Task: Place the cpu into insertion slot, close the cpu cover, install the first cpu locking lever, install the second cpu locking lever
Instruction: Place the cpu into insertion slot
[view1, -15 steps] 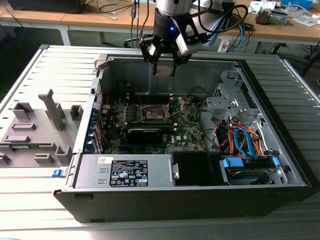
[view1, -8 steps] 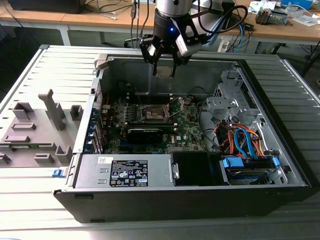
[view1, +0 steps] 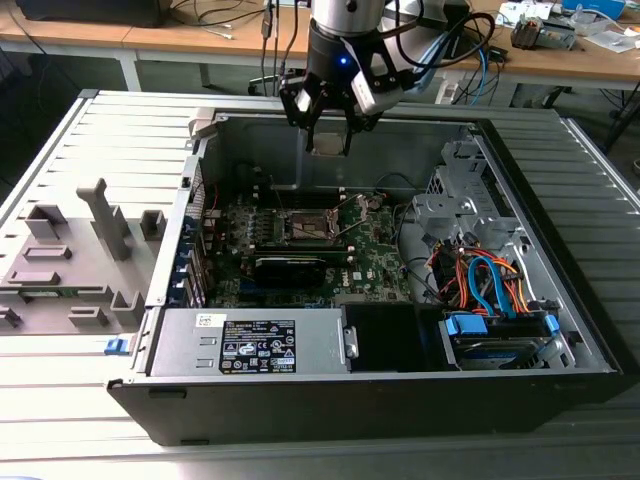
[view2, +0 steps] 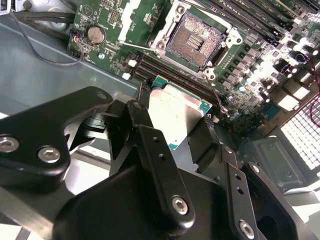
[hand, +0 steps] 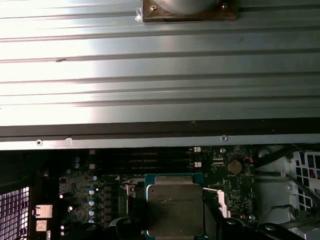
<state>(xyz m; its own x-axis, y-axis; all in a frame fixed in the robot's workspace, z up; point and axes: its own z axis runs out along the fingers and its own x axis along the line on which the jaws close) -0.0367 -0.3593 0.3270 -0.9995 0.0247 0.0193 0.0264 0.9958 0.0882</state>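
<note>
My gripper (view1: 328, 138) hangs over the back of the open computer case, shut on the cpu (view1: 328, 140), a small flat square chip with a pale metal top. In both wrist views the cpu (view2: 170, 107) (hand: 175, 207) sits between the black fingers (view2: 142, 100). It is held in the air above the green board, apart from it. The insertion slot (view1: 310, 226) (view2: 195, 42) lies uncovered below, with its dark contact field showing inside a silver frame. The cpu cover (view2: 131, 12) looks swung back at the socket's side. A thin locking lever (view2: 137, 45) sticks out beside the frame.
The case walls (view1: 330, 410) ring the board. A grey power supply (view1: 250, 345) sits at the front, and a drive cage with orange and blue cables (view1: 490, 290) at the exterior view's right. Black memory slots (view2: 165, 72) run beside the socket. A grey fixture (view1: 70, 255) stands outside the case.
</note>
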